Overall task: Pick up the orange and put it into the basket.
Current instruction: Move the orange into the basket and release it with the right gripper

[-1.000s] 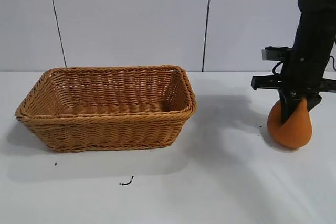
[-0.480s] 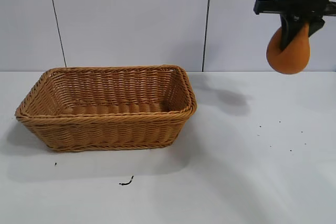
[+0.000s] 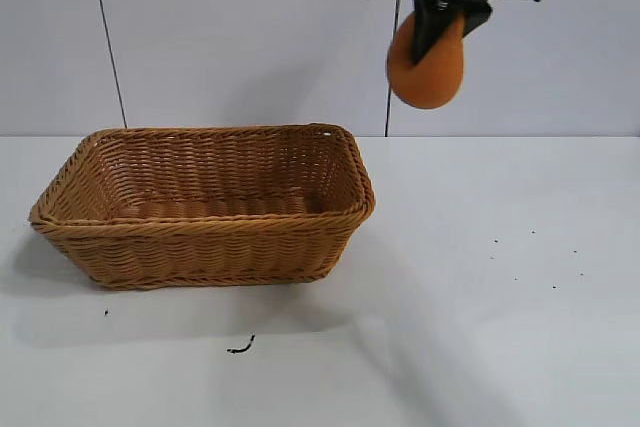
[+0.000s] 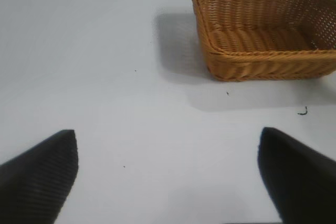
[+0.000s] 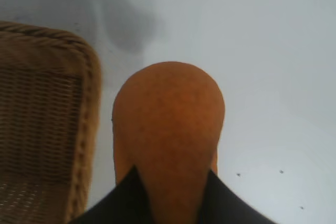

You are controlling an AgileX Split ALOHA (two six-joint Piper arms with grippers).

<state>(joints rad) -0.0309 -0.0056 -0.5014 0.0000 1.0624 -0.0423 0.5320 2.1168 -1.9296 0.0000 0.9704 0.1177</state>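
**Orange carried across, nearly over the basket**

Nearest, in the left wrist view: left gripper [image 4: 168,174] parked low over bare white table [image 4: 105,77], fingers spread wide, holding nothing, well apart from the work.

Farther back, mid-table: large rectangular tan woven wicker basket [image 3: 205,237], upright with nothing in it, a few dark specks on the table to its right.

Farthest and highest: right gripper [image 3: 436,32], clamped on the narrow top of the matte orange-brown, squat teardrop-shaped orange [image 3: 427,69], broad base hanging down. A second ago, resting on the table at far right with the gripper around it; half a second ago, lifted clear and high at the right edge; now shifted left, high in the air, just right of the basket's right end. Right wrist view agrees: basket rim to one side of the fruit, white table directly beneath.

Meaning for the task: pick-up done, carry well under way, placement not yet done. Probably needed next: a little more leftward travel until centred over the basket, then a descent before release, since a drop from this height could bounce the fruit out.
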